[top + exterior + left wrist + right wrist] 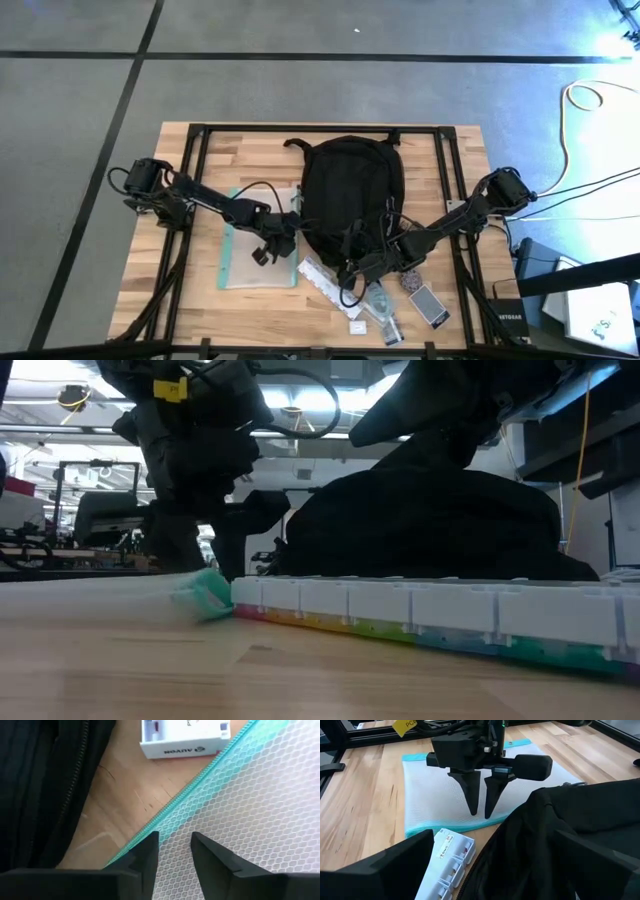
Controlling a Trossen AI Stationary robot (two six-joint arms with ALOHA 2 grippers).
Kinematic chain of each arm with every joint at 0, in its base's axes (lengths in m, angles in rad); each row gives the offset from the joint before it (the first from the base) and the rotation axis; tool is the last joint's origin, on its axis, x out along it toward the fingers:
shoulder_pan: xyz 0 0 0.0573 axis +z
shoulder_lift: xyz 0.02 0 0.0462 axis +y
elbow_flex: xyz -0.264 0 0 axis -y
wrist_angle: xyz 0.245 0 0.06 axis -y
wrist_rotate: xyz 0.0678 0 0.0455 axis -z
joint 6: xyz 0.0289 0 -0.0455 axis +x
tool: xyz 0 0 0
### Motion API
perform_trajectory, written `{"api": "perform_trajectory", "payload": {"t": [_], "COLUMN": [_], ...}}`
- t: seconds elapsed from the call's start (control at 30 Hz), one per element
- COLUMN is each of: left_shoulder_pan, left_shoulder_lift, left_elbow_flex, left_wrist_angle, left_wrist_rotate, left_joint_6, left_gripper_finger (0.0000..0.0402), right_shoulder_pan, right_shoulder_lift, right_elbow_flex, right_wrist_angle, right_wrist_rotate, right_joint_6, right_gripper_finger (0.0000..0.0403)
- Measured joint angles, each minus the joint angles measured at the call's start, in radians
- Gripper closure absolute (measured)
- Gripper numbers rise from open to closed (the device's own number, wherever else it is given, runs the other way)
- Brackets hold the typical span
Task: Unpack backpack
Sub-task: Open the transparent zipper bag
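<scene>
The large black fabric backpack (350,190) lies flat mid-desk, its long axis running from the far edge toward the near edge. The left pincer (480,812) points down onto the clear mesh pouch with teal edging (445,785), fingers narrowly parted just above the mesh with nothing between them; the backpack sits just beside it, toward the other arm. The right pincer (368,268) hangs wide open and empty at the backpack's near end, so it seems better placed to reach inside.
</scene>
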Motion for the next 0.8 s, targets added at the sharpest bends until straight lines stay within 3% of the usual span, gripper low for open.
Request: {"api": "perform_trajectory", "payload": {"t": [0.23,0.6,0.8], "left_shoulder_pan": [-0.020,-0.014,0.055], "left_shoulder_lift": [-0.016,-0.049,-0.041], "left_elbow_flex": [-0.002,-0.004,-0.003], "left_wrist_angle": [0.008,0.042,0.024], "left_wrist_rotate": [-0.095,-0.123,-0.033], "left_joint_6": [0.027,0.024,0.045], "left_gripper_finger": [0.0309,0.0194,0.0181], "right_shoulder_pan": [0.000,0.000,0.000], "right_shoulder_lift": [0.000,0.000,0.000], "right_elbow_flex": [0.000,0.000,0.000], "right_wrist_angle": [0.001,0.003,0.005], "right_wrist_rotate": [0.000,0.000,0.000], "right_joint_6": [0.000,0.000,0.000], "right_gripper_finger": [0.0013,0.0013,0.0013]}}
